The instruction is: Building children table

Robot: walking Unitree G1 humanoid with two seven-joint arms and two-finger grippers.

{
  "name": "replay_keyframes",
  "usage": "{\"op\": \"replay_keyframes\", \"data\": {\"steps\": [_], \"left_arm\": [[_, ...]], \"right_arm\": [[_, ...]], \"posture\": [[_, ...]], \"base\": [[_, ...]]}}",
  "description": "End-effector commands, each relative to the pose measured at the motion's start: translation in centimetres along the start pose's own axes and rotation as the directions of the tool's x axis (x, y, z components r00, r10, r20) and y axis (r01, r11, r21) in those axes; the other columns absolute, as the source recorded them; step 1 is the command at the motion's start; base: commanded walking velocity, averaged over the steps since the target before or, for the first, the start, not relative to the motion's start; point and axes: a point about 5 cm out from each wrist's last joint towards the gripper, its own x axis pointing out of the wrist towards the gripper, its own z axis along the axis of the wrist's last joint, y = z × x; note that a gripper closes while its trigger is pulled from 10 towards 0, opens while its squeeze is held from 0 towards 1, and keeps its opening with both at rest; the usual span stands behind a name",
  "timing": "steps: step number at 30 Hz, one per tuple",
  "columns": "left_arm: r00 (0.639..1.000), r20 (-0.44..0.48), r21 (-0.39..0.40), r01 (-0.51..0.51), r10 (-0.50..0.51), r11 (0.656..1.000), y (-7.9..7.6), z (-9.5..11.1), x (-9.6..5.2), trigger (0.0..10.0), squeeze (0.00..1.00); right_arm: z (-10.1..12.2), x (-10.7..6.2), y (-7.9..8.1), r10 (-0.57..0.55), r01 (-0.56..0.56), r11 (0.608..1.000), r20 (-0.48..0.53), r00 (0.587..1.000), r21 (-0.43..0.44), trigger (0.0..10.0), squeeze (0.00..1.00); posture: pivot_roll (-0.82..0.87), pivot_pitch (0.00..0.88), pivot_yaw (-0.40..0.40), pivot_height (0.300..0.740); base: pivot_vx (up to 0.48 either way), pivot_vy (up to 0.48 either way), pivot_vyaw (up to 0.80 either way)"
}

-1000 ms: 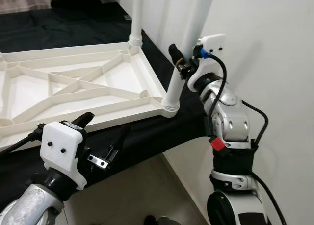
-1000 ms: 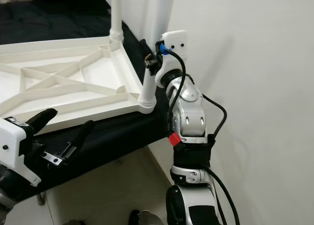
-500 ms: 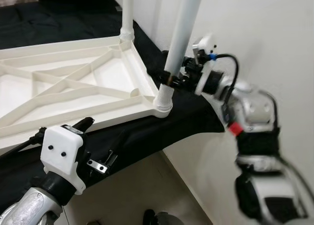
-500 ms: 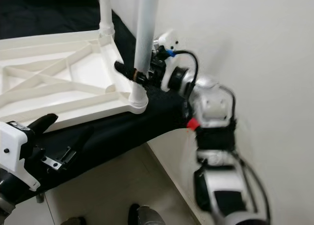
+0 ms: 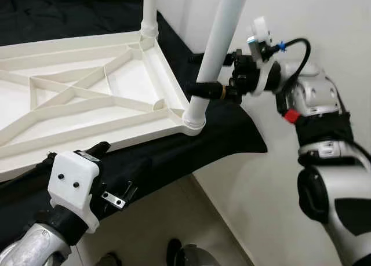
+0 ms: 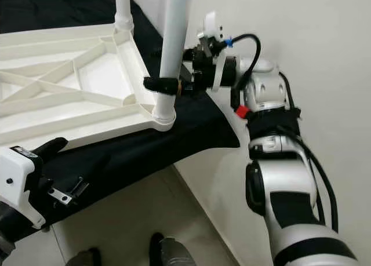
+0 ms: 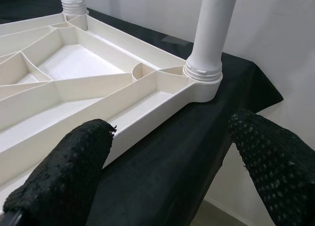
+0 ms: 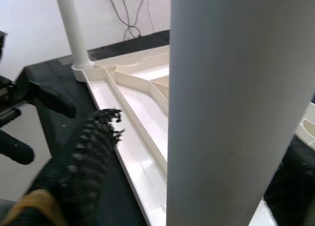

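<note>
Left gripper (image 5: 113,176), low at the near edge of the black cloth (image 5: 220,135), its two black fingers (image 7: 64,167) spread apart and holding nothing; it stands short of the table top's near rim, with bare cloth between. Table top (image 5: 87,98), white, lying upside down on the cloth so that its ribbed underside faces up; the ribs divide it into shallow triangular bays. Its near right corner lies close to the cloth's right edge, where the cloth hangs down over the pale floor (image 5: 156,219). Far leg (image 5: 149,11), upright in the far right corner socket. Near leg (image 5: 217,51), seated in the near right corner socket and leaning a little to the right. Right gripper (image 5: 208,91), reaching in from the right with its arm (image 5: 313,104) bent beside the white wall (image 5: 324,22); its fingers (image 8: 83,157) are closed round the near leg well above the socket collar.
</note>
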Motion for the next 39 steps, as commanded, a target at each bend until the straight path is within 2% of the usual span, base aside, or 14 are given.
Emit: {"op": "replay_keyframes", "data": {"steps": [1, 17, 18, 19, 20, 21, 22, 25, 30, 31, 33, 34, 38, 39], "left_arm": [[1.0, -0.007, -0.004, 0.011, -0.011, 1.0, -0.3, -0.2, -0.1, 10.0, 0.0], [1.0, 0.004, 0.002, 0.011, -0.011, 1.0, -0.4, -0.1, -0.1, 10.0, 0.0], [1.0, 0.0, 0.006, 0.012, -0.012, 1.0, -0.3, -0.1, -0.2, 10.0, 0.0], [1.0, -0.001, 0.011, 0.011, -0.011, 1.0, -0.2, -0.1, -0.3, 10.0, 0.0], [1.0, -0.003, 0.015, 0.009, -0.009, 1.0, -0.1, 0.0, -0.2, 10.0, 0.0], [1.0, -0.003, 0.015, 0.009, -0.009, 1.0, -0.1, 0.0, -0.2, 10.0, 0.0], [1.0, -0.004, 0.021, -0.002, 0.002, 1.0, 0.1, 0.0, -0.2, 10.0, 0.0], [1.0, -0.002, 0.024, -0.003, 0.003, 1.0, 0.1, 0.1, -0.1, 10.0, 0.0], [1.0, 0.015, 0.043, 0.006, -0.007, 0.999, 0.1, 0.3, 0.4, 10.0, 0.0], [1.0, 0.015, 0.055, 0.0, -0.001, 0.998, 0.3, 0.4, 0.4, 10.0, 0.0], [1.0, 0.015, 0.064, -0.005, 0.004, 0.998, 0.5, 0.4, 0.4, 10.0, 0.0], [1.0, 0.016, 0.065, -0.007, 0.006, 0.998, 0.5, 0.4, 0.3, 10.0, 0.0], [1.0, 0.013, 0.056, -0.002, 0.001, 0.998, 0.4, 0.4, 0.3, 10.0, 0.0], [1.0, 0.006, 0.046, 0.006, -0.006, 0.999, 0.1, 0.2, 0.3, 10.0, 0.0]], "right_arm": [[0.0, -1.0, -0.2, -0.004, 0.004, 1.0, 0.021, 1.0, 0.022, 0.0, 0.0], [-1.2, -2.0, -0.4, -0.119, 0.111, 0.986, 0.057, 0.991, 0.121, 0.0, 0.0], [-6.1, -0.7, -1.7, -0.702, 0.727, 0.686, -0.224, 0.676, 0.046, 0.0, 0.0], [-9.9, 1.9, 2.4, -0.698, 0.693, 0.701, -0.365, 0.617, -0.169, 0.0, 0.0], [-11.6, 4.1, 6.1, -0.668, 0.614, 0.74, -0.407, 0.623, -0.274, 0.0, 0.0], [-11.6, 4.1, 6.1, -0.668, 0.614, 0.74, -0.407, 0.623, -0.274, 0.0, 0.0], [-12.8, 5.6, 9.3, -0.646, 0.656, 0.742, -0.41, 0.644, -0.138, 0.0, 0.0], [-12.9, 6.1, 9.6, -0.621, 0.66, 0.75, -0.377, 0.687, -0.035, 0.0, 0.0], [-10.9, 7.3, 5.1, -0.71, 0.743, 0.667, -0.259, 0.655, 0.052, 0.0, 0.0], [-10.2, 7.8, 4.3, -0.708, 0.739, 0.671, -0.24, 0.664, 0.063, 3.4, 0.0], [-9.8, 8.0, 3.9, -0.708, 0.737, 0.673, -0.232, 0.667, 0.068, 3.4, 0.0], [-9.3, 8.2, 4.1, -0.723, 0.749, 0.66, -0.225, 0.653, 0.054, 10.0, 0.0], [-8.3, 8.2, 4.1, -0.734, 0.754, 0.653, -0.188, 0.653, 0.071, 10.0, 0.0], [-7.2, 7.9, 4.1, -0.683, 0.692, 0.72, -0.126, 0.72, 0.048, 10.0, 0.0]], "posture": [[0.11, 0.29, -0.182, 0.74], [0.11, 0.257, -0.221, 0.74], [0.13, 0.256, -0.225, 0.74], [0.12, 0.257, -0.214, 0.74], [0.14, 0.253, -0.205, 0.74], [0.14, 0.253, -0.205, 0.74], [0.12, 0.247, -0.199, 0.74], [0.13, 0.21, -0.182, 0.74], [0.15, 0.187, -0.189, 0.74], [0.15, 0.18, -0.184, 0.74], [0.15, 0.18, -0.184, 0.74], [0.15, 0.182, -0.178, 0.74], [0.14, 0.187, -0.175, 0.74], [0.14, 0.19, -0.176, 0.74]], "base": [[0.0, 0.0, 0.0], [0.0, 0.0, 0.0], [0.0, 0.0, 0.0], [0.0, 0.0, 0.0], [0.0, 0.0, 0.0], [0.0, 0.0, 0.0], [0.0, 0.0, 0.0], [0.0, 0.0, 0.0], [0.0, 0.0, 0.0], [0.0, 0.0, 0.0], [0.0, 0.0, 0.0], [0.0, 0.0, 0.0], [0.0, 0.0, 0.0], [0.0, 0.0, 0.0]]}}
